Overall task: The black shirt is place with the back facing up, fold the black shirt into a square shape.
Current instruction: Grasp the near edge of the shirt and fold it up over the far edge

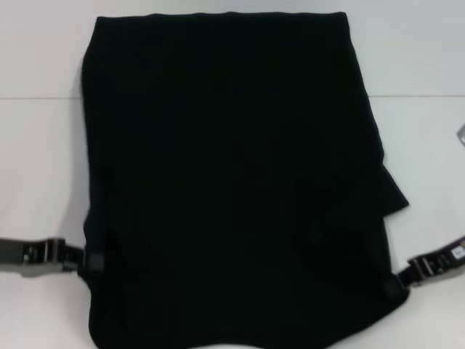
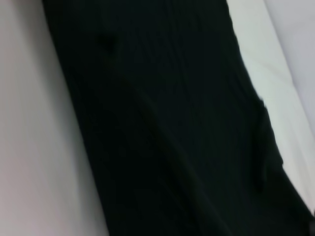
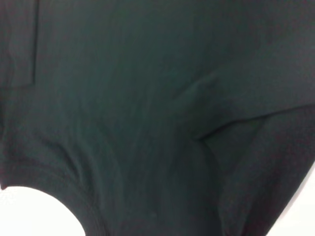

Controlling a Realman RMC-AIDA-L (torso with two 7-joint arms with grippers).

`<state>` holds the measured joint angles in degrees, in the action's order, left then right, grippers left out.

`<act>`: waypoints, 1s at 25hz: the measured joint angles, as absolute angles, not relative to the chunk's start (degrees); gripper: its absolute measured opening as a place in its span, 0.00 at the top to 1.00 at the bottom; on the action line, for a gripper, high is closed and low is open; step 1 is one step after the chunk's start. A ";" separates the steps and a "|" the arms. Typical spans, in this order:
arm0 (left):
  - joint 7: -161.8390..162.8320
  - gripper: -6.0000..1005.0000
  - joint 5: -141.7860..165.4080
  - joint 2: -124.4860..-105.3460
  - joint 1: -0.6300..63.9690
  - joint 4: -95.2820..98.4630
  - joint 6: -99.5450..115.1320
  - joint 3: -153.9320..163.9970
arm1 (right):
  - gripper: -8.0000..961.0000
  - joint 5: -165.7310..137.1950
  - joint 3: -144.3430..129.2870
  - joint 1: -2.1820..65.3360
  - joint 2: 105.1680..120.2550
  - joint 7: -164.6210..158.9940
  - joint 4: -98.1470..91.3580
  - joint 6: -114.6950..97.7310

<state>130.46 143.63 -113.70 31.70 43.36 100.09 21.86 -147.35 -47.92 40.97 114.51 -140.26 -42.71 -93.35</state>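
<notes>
The black shirt (image 1: 232,182) lies plain side up on the white table and fills most of the head view. Its sides are folded in, and a sleeve flap (image 1: 389,193) sticks out on the right. No lettering shows. My left gripper (image 1: 91,260) is at the shirt's near left edge and is shut on the fabric. My right gripper (image 1: 398,280) is at the near right edge and is shut on the fabric there. The left wrist view shows the black shirt (image 2: 172,123) close up, and the right wrist view shows folds of it (image 3: 147,108).
The white table (image 1: 43,160) shows on both sides of the shirt and beyond its far edge. A seam line (image 1: 36,97) crosses the table at the back. A small grey object (image 1: 460,135) sits at the right border.
</notes>
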 joint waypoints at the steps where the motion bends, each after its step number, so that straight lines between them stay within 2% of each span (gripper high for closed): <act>1: 130.40 0.93 144.38 -113.70 31.73 43.42 101.28 22.34 | 0.92 -147.49 -47.97 40.41 114.39 -140.91 -43.57 -94.61; 4: 130.05 0.93 146.24 -113.95 31.59 43.90 104.85 23.38 | 0.91 -148.52 -48.12 38.32 114.48 -142.91 -47.24 -98.55; 13: 129.79 0.93 149.68 -115.39 29.28 45.06 110.56 27.10 | 0.91 -154.84 -47.45 31.53 116.40 -145.13 -56.12 -107.83; 20: 130.51 0.93 149.80 -115.06 30.95 44.44 109.55 26.57 | 0.91 -154.22 -44.00 31.66 116.99 -142.43 -55.80 -108.00; 23: 132.23 0.93 148.88 -114.94 32.87 43.76 106.76 25.48 | 0.91 -152.19 -40.54 32.79 116.72 -140.91 -55.73 -107.43; 25: 133.35 0.93 148.14 -114.79 34.28 43.01 104.84 24.56 | 0.90 -149.16 -37.63 33.76 115.60 -140.29 -55.40 -105.89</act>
